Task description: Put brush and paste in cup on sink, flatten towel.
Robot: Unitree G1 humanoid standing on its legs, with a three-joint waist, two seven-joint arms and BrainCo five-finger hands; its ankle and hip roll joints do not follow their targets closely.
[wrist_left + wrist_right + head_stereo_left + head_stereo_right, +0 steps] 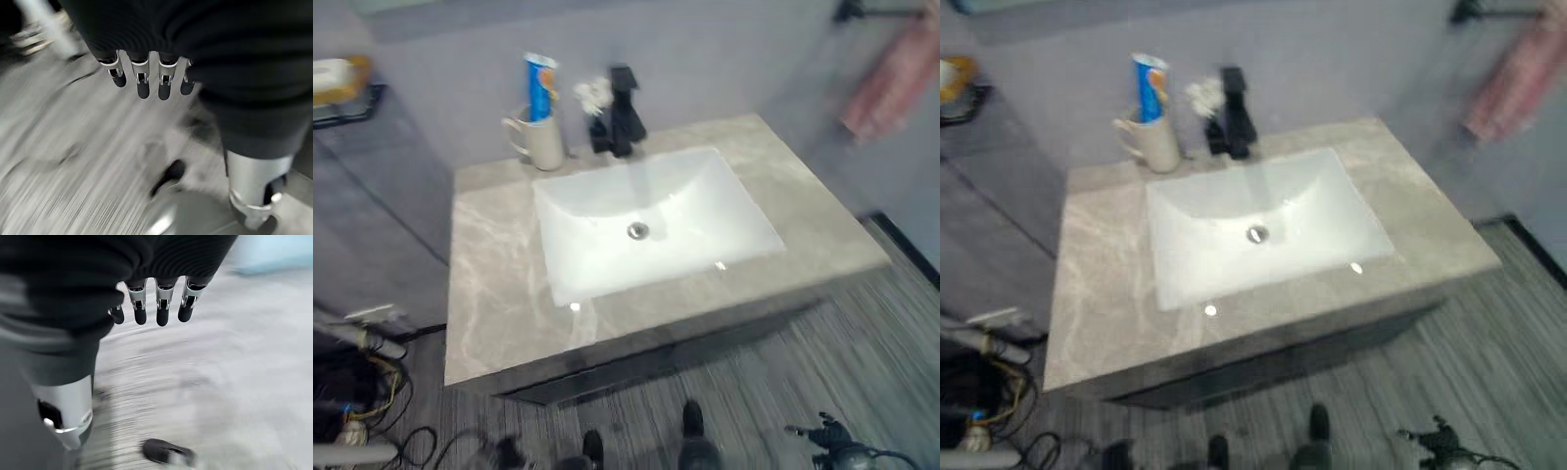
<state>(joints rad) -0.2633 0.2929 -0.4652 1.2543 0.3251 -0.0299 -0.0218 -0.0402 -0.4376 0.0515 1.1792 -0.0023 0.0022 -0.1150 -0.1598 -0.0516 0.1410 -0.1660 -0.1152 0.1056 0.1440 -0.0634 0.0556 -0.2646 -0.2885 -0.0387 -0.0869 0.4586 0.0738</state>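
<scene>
At the sink counter's (489, 294) back left corner, cup (542, 143) holds paste (540, 88); pink towel (891, 83) hangs unflattened beyond the right edge, likely next. Left hand (146, 73) and right hand (156, 303) hang relaxed, empty.

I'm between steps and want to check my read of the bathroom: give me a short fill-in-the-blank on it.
1. The toothpaste tube stands inside the ____.
2. The black tap stands behind the white ____.
3. The pink towel hangs on the ____.
4. Both the left hand and the right hand hold ____.

Missing words: cup; basin; wall; nothing
</scene>
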